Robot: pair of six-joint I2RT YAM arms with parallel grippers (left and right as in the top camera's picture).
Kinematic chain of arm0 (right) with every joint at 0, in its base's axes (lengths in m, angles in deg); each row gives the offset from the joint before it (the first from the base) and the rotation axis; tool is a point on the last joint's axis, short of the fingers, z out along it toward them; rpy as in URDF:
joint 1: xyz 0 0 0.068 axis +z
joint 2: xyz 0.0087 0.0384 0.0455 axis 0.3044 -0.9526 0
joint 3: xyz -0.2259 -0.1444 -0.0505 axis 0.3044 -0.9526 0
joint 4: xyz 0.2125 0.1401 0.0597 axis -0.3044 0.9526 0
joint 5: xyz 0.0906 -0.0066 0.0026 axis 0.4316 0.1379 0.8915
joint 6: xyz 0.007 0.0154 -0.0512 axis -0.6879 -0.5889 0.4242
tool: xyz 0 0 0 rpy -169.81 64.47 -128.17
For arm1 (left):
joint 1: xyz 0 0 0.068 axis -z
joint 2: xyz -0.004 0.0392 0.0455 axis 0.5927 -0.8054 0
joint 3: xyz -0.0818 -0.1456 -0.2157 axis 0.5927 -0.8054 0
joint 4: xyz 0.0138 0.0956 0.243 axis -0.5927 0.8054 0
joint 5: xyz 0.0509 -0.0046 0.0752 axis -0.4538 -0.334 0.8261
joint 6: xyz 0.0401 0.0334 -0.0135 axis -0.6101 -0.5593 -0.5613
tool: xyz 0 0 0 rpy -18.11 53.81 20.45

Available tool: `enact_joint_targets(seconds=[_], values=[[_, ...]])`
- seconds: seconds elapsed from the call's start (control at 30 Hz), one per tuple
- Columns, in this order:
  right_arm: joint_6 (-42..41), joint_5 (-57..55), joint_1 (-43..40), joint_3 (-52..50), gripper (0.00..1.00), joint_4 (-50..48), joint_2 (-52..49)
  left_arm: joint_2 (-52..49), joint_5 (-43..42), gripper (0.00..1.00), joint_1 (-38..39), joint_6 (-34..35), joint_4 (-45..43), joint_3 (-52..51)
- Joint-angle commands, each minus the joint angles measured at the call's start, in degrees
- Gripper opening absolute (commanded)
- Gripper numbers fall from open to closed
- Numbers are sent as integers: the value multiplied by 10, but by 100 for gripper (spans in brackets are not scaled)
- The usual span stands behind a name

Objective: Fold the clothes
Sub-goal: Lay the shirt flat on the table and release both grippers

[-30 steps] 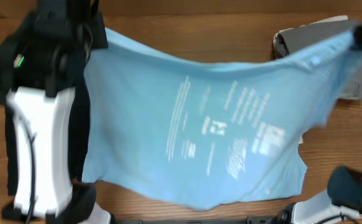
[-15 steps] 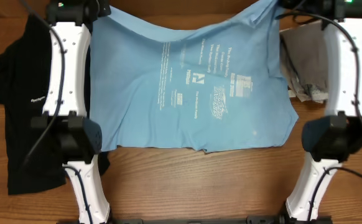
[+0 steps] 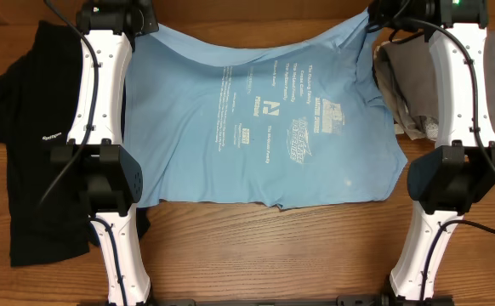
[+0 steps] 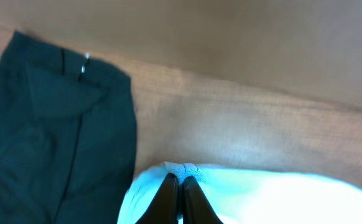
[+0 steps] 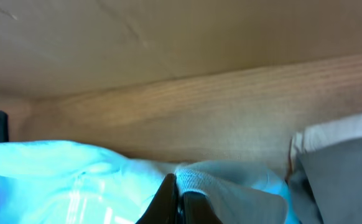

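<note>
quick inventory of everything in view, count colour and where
light blue T-shirt: one, light blue with white lettering, mid-table, far edge held up off the table
black shirt: one, black with small white logo, table's left side
grey pieces: count unclear, grey, heaped at far right
table: one, brown wood, beneath everything
arms: two, white and black, flanking the T-shirt
left gripper: one, black fingers, shut on the T-shirt's far left corner
right gripper: one, black fingers, shut on the T-shirt's far right corner

wooden table (image 3: 264, 255), plain tan backdrop behind (image 4: 231, 37)
</note>
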Motion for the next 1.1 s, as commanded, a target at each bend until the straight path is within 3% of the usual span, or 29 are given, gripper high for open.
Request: enact_joint_targets(seconds=[0.0, 0.3, 0.63, 1.07], values=[[0, -7, -1, 12, 4, 46, 31, 19, -5, 4, -4, -20, 41, 9], [0, -49, -1, 12, 4, 240, 33, 18, 15, 4, -7, -28, 207, 9], [-2, -101, -5, 11, 4, 356, 21, 16, 24, 4, -40, -28, 279, 8], [-2, -114, -5, -117, 4, 334, 18, 16, 2, 4, -38, -43, 279, -45]])
